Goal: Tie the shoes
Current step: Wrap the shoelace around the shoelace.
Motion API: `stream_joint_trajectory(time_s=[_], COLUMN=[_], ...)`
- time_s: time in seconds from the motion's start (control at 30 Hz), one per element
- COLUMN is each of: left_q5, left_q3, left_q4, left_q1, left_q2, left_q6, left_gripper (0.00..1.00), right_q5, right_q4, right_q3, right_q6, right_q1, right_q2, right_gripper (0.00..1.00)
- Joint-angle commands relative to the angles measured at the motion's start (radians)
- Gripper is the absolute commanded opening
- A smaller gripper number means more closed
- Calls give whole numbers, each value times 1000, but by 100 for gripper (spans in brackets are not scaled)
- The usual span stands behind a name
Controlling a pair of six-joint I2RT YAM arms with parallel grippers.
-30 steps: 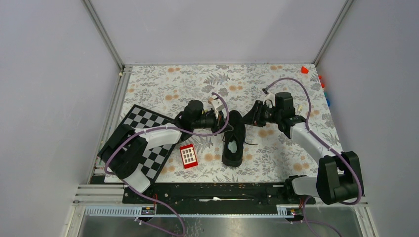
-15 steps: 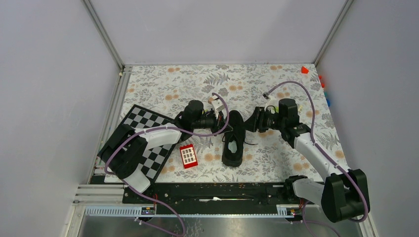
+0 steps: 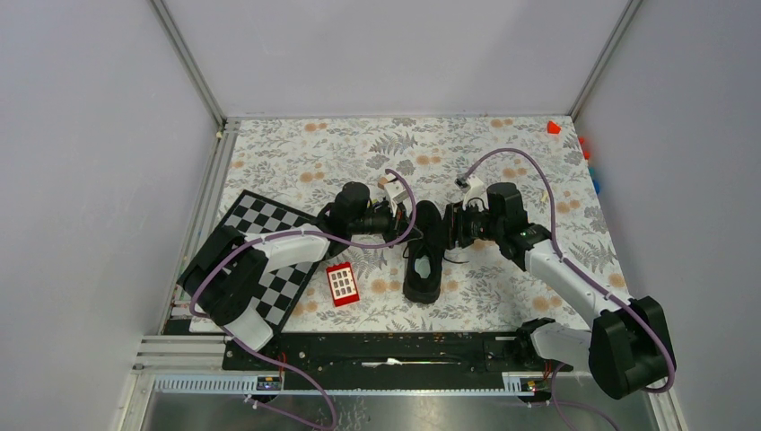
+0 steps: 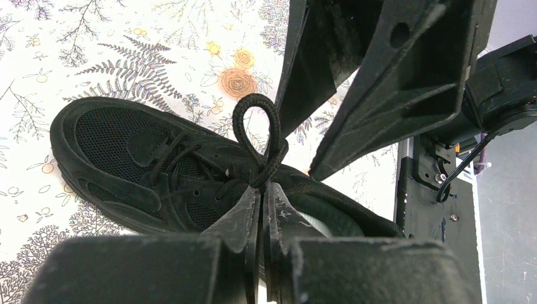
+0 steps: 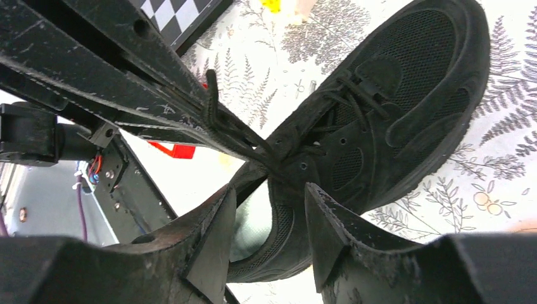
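Overhead, the black sneaker (image 3: 423,260) lies on the flowered table (image 3: 296,153), toe away from the arm bases. The left gripper (image 3: 401,223) sits just at its left side and the right gripper (image 3: 450,230) just at its right.

From the left wrist, that gripper's jaws are pinched shut on the base of a lace loop (image 4: 256,133), which stands just beyond the fingertips. The right gripper's spread fingers hang just past it.

From the right wrist, its jaws stand apart and hold nothing, with the shoe's tongue just ahead.

The lace looks thin, limp and likely slick, so a low pinch on the loop seems best. The shoe seems light and may slide if tugged.
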Motion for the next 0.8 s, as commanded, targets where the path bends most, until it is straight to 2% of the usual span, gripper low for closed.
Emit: stream_joint_trajectory(time_s=[0.0, 0.17, 0.27, 0.53, 0.6, 0.77], left_q5=[14, 15, 17, 19, 19, 19], left_q3=[8, 6, 7, 7, 8, 8], left_q4=[34, 39, 39, 39, 39, 39], left_q1=[5, 4, 6, 5, 5, 5], left_q2=[-37, -35, -35, -35, -36, -35], left_q6=[20, 19, 18, 16, 16, 16], left_gripper=[0, 0, 0, 0, 0, 0], right_q5=[66, 78, 63, 41, 41, -1], right_q4=[-5, 15, 86, 158, 183, 175], right_q3=[47, 32, 9, 18, 16, 36], right_q6=[-56, -74, -79, -74, -68, -62], right_q1=[5, 4, 6, 17, 18, 19], right_q2=[-25, -56, -58, -5, 0, 22], right_gripper=[50, 51, 52, 50, 46, 27])
